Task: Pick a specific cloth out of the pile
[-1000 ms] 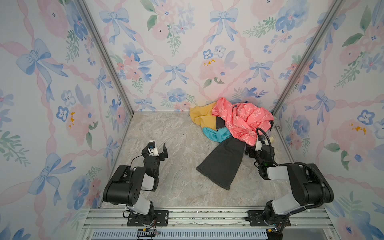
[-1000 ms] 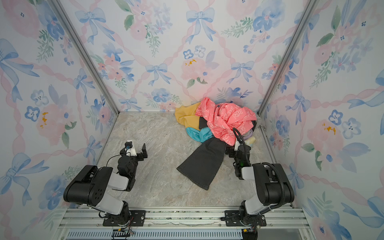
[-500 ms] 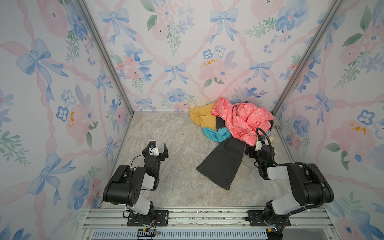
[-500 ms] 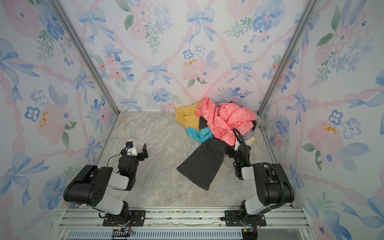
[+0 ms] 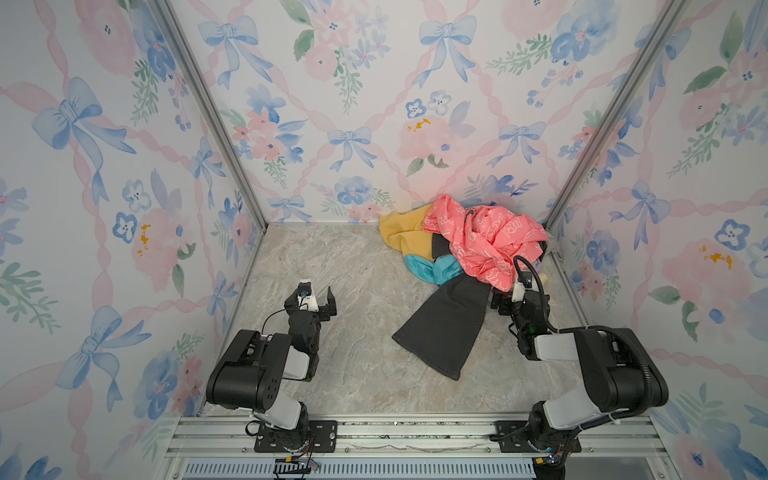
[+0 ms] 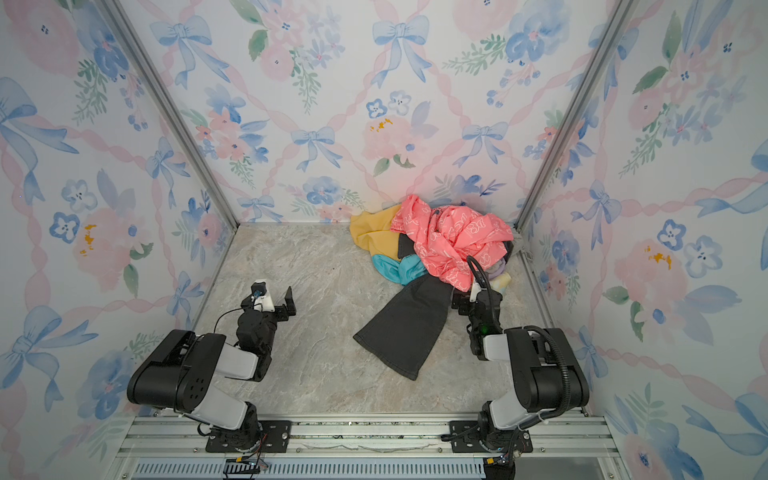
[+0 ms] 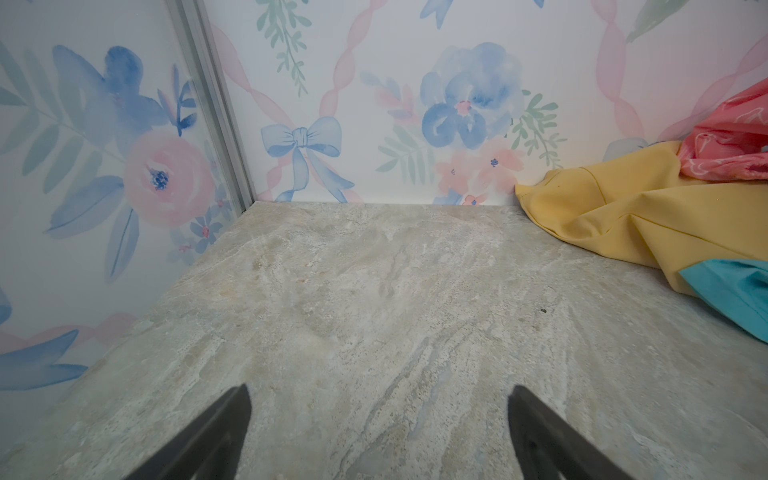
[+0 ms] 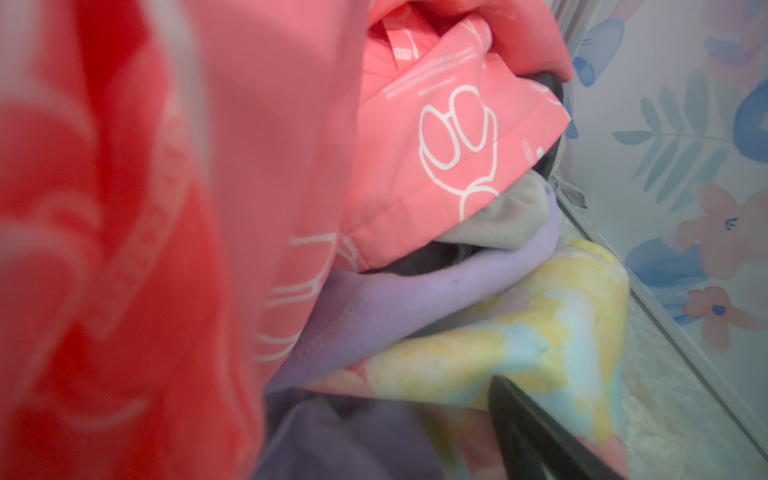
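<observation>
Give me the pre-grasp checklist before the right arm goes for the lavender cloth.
1. Target in sight: ok. The lavender cloth shows in the right wrist view.
2. Target free on top: not ok. The coral-pink cloth lies over it, and the pale yellow patterned cloth lies under it.
3. Right gripper open and empty: ok.
4. Right gripper lined up on the target: not ok. Its visible finger is at the yellow patterned cloth; the other is hidden.
5. Left gripper open, empty and away from the pile: ok.
</observation>
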Action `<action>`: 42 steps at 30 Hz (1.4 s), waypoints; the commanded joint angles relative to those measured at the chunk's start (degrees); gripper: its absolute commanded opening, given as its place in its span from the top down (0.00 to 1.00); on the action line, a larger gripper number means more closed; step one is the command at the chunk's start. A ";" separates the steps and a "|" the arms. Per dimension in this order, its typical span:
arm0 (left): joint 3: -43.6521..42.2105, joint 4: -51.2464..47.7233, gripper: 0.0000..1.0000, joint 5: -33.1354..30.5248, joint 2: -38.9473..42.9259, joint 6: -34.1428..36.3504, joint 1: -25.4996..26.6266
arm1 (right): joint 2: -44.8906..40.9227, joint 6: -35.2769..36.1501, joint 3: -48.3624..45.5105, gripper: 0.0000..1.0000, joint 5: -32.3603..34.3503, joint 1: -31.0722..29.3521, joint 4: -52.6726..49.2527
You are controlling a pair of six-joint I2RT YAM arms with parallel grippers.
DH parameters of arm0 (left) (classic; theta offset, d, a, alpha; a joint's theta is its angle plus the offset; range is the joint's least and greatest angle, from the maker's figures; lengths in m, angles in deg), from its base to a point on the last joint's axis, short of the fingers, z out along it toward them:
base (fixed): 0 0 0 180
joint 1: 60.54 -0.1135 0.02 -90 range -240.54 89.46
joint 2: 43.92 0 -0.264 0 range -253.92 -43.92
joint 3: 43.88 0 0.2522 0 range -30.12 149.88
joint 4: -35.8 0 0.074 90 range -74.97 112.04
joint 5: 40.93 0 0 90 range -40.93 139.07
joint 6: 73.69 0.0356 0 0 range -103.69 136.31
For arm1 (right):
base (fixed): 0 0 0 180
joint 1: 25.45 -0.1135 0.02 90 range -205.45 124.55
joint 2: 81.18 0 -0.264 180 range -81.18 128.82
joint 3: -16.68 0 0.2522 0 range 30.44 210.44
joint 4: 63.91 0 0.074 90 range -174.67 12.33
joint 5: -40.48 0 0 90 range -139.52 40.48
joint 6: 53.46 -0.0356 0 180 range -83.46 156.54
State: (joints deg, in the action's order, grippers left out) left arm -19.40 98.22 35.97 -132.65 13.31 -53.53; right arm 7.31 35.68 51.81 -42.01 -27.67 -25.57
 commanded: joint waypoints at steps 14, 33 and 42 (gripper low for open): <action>0.78 -3.25 0.02 -3.69 3.85 0.76 1.96 | -10.20 -4.84 -4.52 0.03 3.85 3.09 -0.37; 22.08 -41.08 0.02 -4.76 14.35 -9.13 10.39 | -38.52 -8.44 0.19 0.03 10.25 2.83 -37.20; 24.97 -44.60 0.02 -0.53 15.43 -14.46 13.16 | -41.15 -14.52 14.49 0.03 13.68 2.41 -65.34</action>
State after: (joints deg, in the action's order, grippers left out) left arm 4.10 55.88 33.28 -118.33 1.74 -40.81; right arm -32.43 24.31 62.65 -31.10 -24.81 -77.50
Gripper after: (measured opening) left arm 0.980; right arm 0.970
